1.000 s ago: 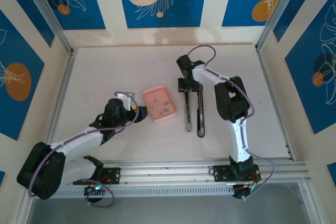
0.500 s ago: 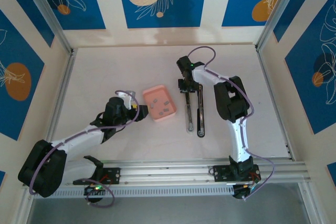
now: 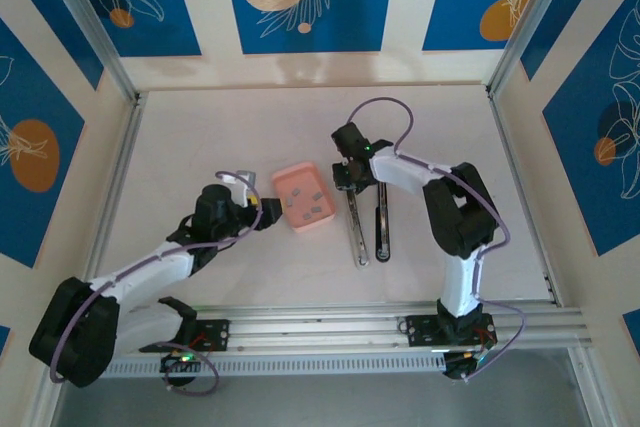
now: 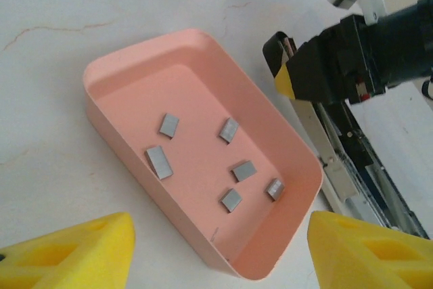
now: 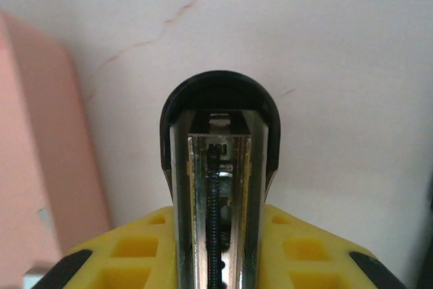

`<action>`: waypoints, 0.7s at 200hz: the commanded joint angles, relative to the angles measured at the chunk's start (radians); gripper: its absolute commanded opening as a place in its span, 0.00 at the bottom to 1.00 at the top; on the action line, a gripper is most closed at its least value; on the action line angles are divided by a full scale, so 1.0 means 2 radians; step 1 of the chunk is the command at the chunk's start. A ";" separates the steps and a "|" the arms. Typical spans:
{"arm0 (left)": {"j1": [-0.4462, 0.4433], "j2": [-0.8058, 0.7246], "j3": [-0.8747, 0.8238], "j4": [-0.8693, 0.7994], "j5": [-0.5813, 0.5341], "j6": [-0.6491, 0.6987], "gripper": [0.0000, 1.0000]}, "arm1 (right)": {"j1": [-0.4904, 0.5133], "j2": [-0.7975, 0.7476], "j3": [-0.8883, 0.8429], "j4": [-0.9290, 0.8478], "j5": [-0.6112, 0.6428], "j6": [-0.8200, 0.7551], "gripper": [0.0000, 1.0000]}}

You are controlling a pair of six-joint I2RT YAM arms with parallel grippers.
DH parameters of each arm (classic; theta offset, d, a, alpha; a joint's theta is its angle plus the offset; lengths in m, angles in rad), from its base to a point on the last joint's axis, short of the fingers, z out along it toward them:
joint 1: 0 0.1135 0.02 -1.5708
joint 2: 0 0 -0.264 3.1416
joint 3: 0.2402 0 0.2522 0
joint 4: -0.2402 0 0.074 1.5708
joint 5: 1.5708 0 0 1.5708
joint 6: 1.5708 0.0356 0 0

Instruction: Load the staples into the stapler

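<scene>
Right claw (image 3: 351, 177) nudged far end of one stapler (image 3: 357, 232) leftward, we note, clamped on it; left claw (image 3: 265, 213) wide beside one pink tray (image 4: 203, 44), six staples (image 4: 169, 124) inside.

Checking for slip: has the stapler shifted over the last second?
Yes. The far end of the stapler has swung left, closer to the pink tray, which stayed put.
</scene>
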 commanded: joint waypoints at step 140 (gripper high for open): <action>0.034 -0.022 -0.003 0.058 0.141 0.118 0.69 | 0.042 -0.222 -0.309 0.438 -0.103 -0.120 0.14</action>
